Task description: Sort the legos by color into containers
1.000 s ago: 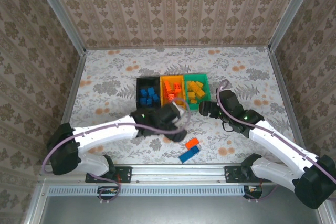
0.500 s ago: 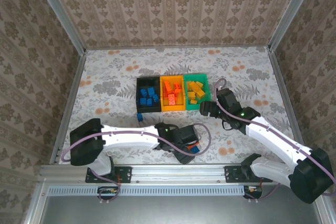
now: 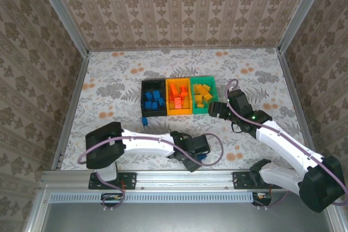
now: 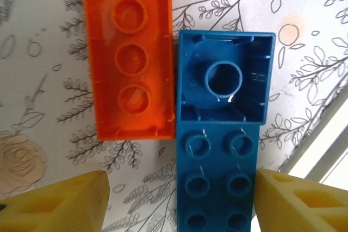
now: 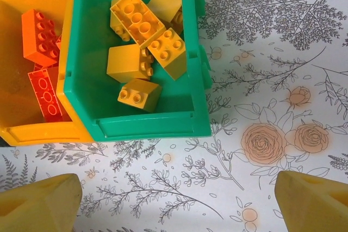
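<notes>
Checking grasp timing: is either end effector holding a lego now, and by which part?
Nothing is held. The left end effector straddles the blue lego, not yet clamped; the right end effector hangs open by the green bin.

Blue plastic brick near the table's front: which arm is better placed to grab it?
Left. The left hand hangs over the blue plastic brick, a finger either side; the right hand sits by the green plastic bin.

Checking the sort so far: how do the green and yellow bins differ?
The green bin holds yellow bricks; the yellow bin holds red-orange bricks. The green bin ends the row on the right; the yellow bin stands in the middle, next to the black bin. Both are open-topped, equal in size and side by side.
</notes>
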`<state>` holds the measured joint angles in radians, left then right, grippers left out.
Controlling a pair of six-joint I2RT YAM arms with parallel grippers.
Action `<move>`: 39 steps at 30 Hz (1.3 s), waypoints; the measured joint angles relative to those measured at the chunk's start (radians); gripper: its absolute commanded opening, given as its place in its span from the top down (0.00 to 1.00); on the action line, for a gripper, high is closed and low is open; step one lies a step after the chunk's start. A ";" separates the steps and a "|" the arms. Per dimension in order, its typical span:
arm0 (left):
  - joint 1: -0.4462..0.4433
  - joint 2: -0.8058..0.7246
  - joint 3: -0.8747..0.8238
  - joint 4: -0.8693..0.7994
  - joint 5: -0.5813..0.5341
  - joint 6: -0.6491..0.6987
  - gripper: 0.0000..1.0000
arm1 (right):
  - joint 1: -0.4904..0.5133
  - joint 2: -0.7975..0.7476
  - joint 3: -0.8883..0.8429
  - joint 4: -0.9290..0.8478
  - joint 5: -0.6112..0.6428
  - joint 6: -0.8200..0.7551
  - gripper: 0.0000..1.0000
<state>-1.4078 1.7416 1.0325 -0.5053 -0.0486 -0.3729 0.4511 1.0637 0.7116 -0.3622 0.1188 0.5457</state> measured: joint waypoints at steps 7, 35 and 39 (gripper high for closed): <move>-0.001 0.039 0.015 0.027 -0.030 0.004 0.57 | -0.011 -0.037 0.000 0.001 -0.019 0.000 0.07; 0.589 -0.473 -0.124 0.142 -0.311 -0.056 0.73 | -0.015 -0.007 0.000 0.006 -0.022 0.011 0.07; 0.740 -0.301 -0.004 0.183 -0.286 -0.045 0.76 | -0.015 -0.003 0.000 -0.005 -0.022 0.011 0.07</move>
<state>-0.6682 1.4410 1.0286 -0.3225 -0.3344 -0.4175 0.4362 1.0607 0.7113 -0.3668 0.0971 0.5564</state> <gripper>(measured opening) 0.303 0.932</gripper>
